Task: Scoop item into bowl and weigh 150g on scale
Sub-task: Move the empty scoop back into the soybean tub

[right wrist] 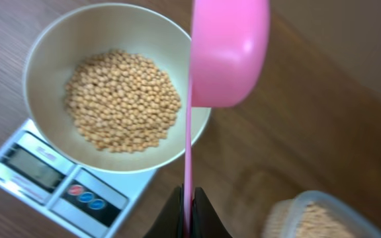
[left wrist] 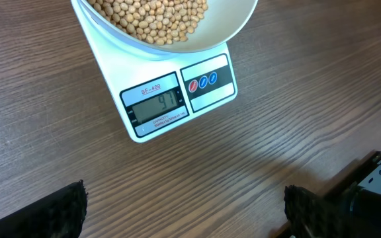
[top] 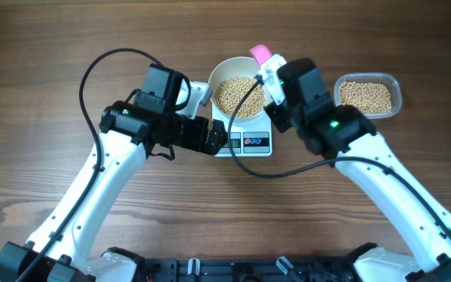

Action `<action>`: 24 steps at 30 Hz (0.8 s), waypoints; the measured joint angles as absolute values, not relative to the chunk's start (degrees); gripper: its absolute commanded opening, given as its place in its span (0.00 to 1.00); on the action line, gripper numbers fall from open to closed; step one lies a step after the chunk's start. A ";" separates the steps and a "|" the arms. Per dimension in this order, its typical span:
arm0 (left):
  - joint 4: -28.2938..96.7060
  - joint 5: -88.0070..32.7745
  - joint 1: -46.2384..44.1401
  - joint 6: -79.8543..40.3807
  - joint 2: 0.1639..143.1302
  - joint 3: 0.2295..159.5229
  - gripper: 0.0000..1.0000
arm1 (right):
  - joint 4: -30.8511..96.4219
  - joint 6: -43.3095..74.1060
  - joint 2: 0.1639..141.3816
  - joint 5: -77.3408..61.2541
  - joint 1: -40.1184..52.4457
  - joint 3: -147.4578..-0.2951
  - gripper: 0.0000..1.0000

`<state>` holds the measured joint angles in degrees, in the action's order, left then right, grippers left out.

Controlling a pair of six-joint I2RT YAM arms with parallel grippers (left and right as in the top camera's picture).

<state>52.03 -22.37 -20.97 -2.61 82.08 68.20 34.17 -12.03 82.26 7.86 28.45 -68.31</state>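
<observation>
The white bowl [top: 214, 81] stands on the white scale [top: 250, 144] and holds a heap of tan beans [top: 237, 95]. My right gripper [right wrist: 188, 213] is shut on the thin handle of a pink scoop [right wrist: 230, 49]. The scoop head hangs over the bowl's [right wrist: 45, 59] right rim, and no beans show on it. In the overhead view the scoop [top: 261, 53] pokes out past the bowl's far edge. My left gripper [left wrist: 184, 211] is open, well above the table just to the left of the scale's lit display [left wrist: 154, 106].
A clear plastic container [top: 395, 84] holding more beans sits to the right of the scale, beside my right arm. It also shows blurred in the right wrist view, container [right wrist: 309, 201]. Black cables loop over the table by both arms.
</observation>
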 measured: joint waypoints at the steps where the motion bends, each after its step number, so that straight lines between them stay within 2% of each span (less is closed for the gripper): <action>1: 52.01 -22.37 -20.97 -2.61 82.08 68.20 1.00 | 34.20 -11.16 82.26 4.99 27.18 -68.31 0.04; 7: 52.05 -22.37 -20.97 -2.61 82.08 68.20 1.00 | 34.26 -6.85 81.06 -24.05 10.20 -68.31 0.04; 11: 52.03 -22.37 -20.97 -2.61 82.08 68.20 1.00 | 37.52 -5.34 80.64 -36.07 -3.27 -68.45 0.04; 13: 52.05 -22.37 -20.97 -2.61 82.08 68.20 1.00 | 41.54 -4.93 80.64 -37.32 -11.94 -68.45 0.04; 16: 52.05 -22.37 -20.97 -2.61 82.08 68.20 1.00 | 46.39 -4.67 80.62 -34.79 -17.21 -68.49 0.04; 24: 52.03 -22.37 -20.97 -2.61 82.08 68.20 1.00 | 50.22 -5.54 80.62 -29.08 -19.20 -68.49 0.04</action>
